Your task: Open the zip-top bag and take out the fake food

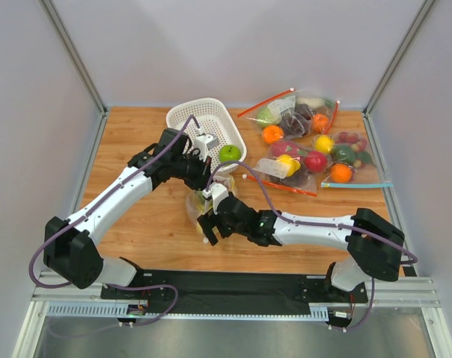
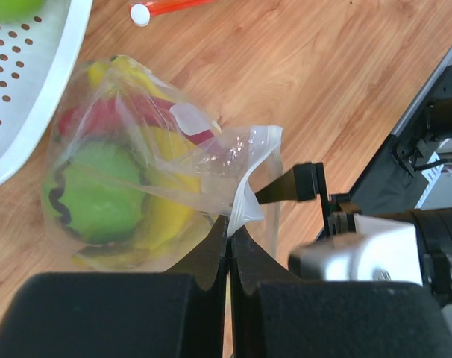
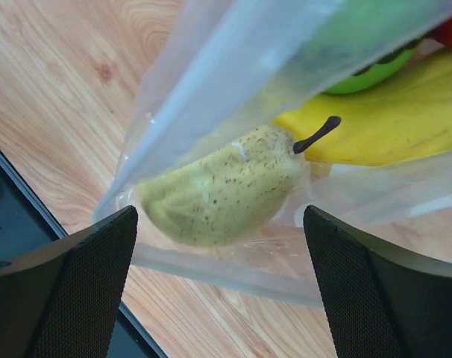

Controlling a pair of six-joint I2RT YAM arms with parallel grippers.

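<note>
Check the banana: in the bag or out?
In. Left wrist view shows the banana behind the clear film of the zip-top bag, beside a green apple.

- No legible txt, labels, brand marks, nos. or signs are found in any view (top ext., L wrist, R wrist).

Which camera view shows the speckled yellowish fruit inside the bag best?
The right wrist view: the speckled fruit fills the middle, its dark stem clear. The left wrist view shows the zip-top bag with green and yellow pieces, but this fruit cannot be told apart. In the top view the bag is too small.
</note>
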